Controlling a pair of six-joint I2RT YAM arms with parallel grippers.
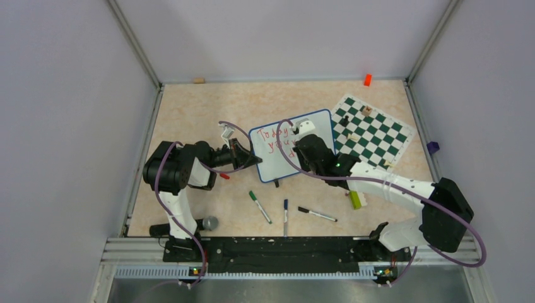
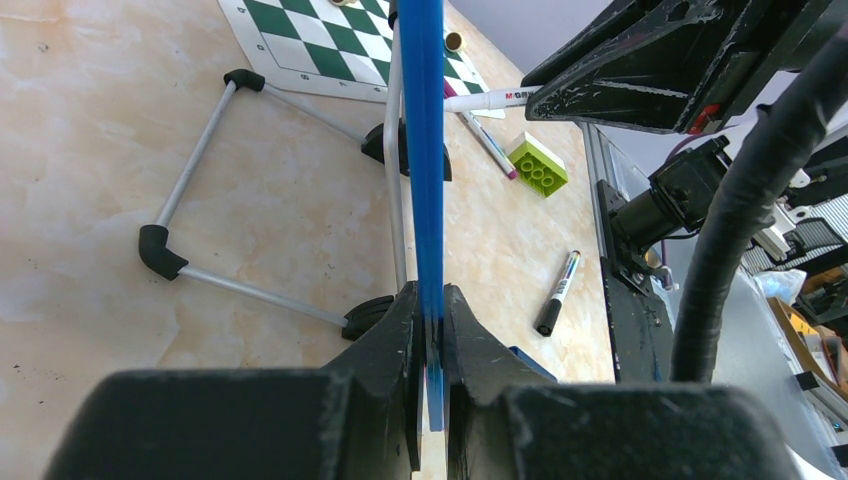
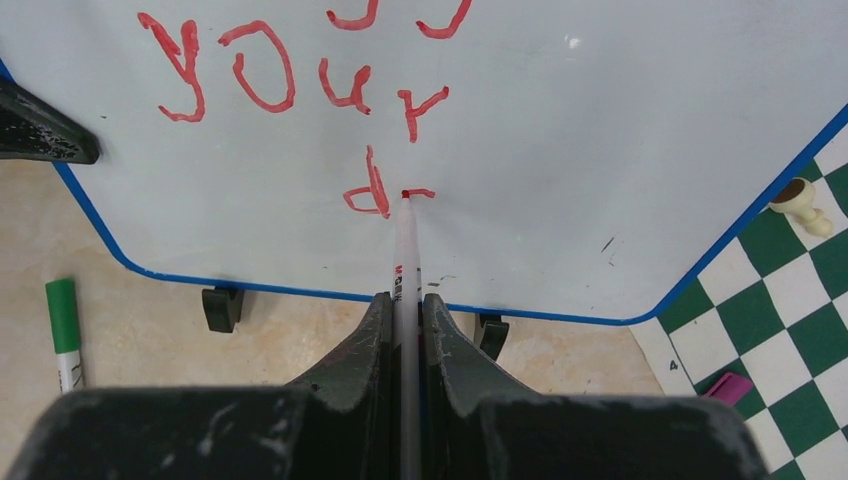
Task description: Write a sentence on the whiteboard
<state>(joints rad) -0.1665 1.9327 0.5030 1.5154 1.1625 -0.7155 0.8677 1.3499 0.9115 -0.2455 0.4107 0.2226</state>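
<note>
**Right pincer (image 3: 405, 300) clamped on the marker (image 3: 406, 240), third line barely begun**

Both pincers are shut on something. The right one grips the marker along its barrel, with the red tip touching the whiteboard (image 3: 600, 150) just right of a finished "d". The left pincer (image 2: 432, 300) pinches the whiteboard's blue edge and steadies it.

The whiteboard stands tilted on its feet in the middle of the table (image 1: 189, 113), between the two arms and just beside the chess mat (image 1: 378, 136). The sentence (image 3: 260, 80) reads "your" on its second line, with only that "d" and a short stroke below.

The step in hand looks like the second letter of the last word. The next move calls for a small, round stroke under light, even pressure, while the left arm holds the whiteboard firm.

The right arm reaches diagonally forward and left from its base, its wrist aimed at the whiteboard's face. The left arm is folded at the elbow, its forearm running right to the whiteboard's left edge.
</note>
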